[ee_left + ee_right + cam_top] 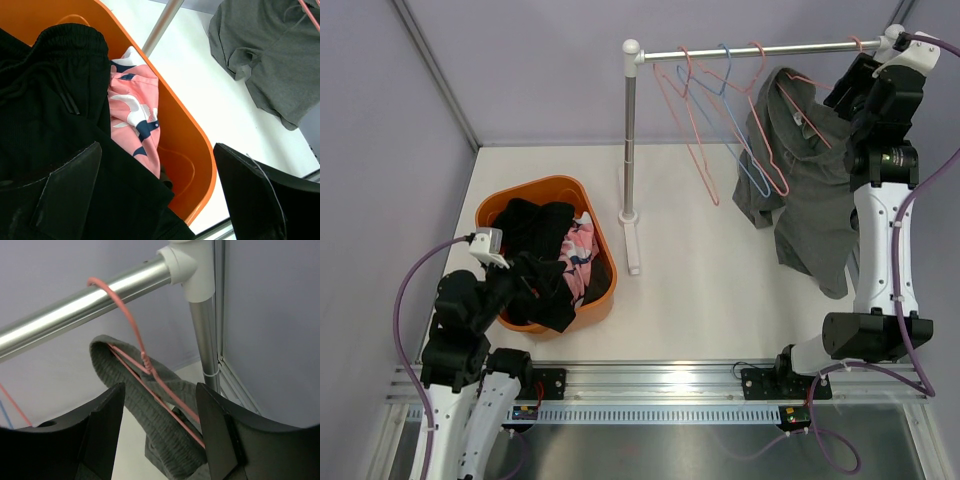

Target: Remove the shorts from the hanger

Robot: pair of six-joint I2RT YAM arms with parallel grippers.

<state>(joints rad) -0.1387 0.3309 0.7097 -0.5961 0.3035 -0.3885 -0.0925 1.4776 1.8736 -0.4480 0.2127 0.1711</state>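
Right wrist: grey shorts (170, 445) hang just beyond the right gripper (160, 392).

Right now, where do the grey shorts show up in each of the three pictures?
Top external: the grey shorts hang at the right, below the rail.
Left wrist: top right corner, beyond the orange basket.
Right wrist: lower centre, only the waistband, draped over the pink hanger.
Shared landmark: the metal rack.
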